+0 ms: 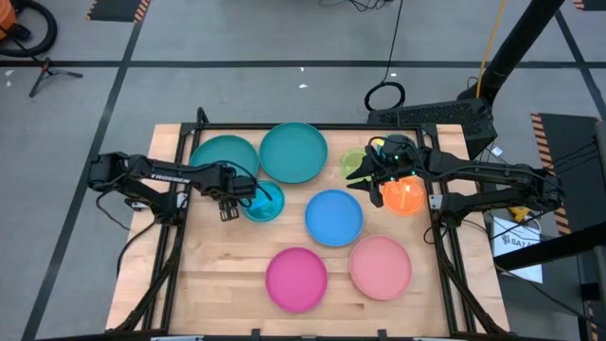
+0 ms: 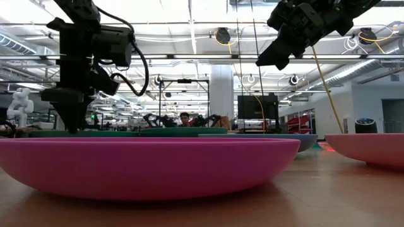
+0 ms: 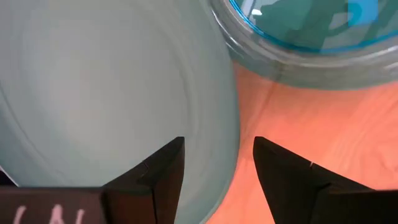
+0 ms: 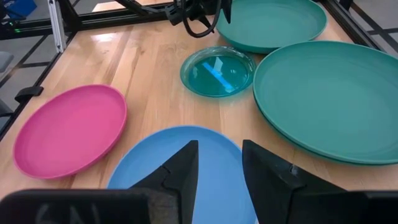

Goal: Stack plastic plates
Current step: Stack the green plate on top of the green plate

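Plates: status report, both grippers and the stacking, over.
Left gripper open, straddling a teal plate's rim beside the small cyan plate. Right gripper open, empty, above the green and orange plates. Blue, magenta, pink plates unstacked. Nothing blocking.

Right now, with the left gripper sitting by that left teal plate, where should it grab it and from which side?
Probably the rim nearest the small cyan plate. The left gripper is open, its fingers straddling the left teal plate edge, one over the plate, one over wood. The plate is shallow and flat, so only its thin rim seems pinchable.
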Robot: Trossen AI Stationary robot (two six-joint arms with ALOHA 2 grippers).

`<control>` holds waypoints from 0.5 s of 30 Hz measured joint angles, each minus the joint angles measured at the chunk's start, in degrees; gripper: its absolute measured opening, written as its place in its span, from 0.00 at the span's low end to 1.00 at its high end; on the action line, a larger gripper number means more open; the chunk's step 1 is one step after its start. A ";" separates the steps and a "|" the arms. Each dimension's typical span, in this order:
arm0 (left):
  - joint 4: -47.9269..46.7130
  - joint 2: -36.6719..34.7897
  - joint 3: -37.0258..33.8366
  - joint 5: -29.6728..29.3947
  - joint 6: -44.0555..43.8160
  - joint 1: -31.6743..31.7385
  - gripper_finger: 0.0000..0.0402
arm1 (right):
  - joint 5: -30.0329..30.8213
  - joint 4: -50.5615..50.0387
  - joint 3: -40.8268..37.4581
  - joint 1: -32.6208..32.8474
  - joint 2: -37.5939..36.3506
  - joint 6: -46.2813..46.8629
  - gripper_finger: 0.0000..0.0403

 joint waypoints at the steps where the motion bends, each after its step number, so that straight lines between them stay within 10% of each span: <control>1: 0.59 0.02 -0.02 0.02 0.02 0.22 0.49 | 0.00 0.00 0.00 0.00 0.00 -0.03 0.29; 15: 4.70 0.52 -1.88 1.53 0.85 1.19 0.47 | 0.00 -0.02 0.00 0.00 0.00 0.04 0.29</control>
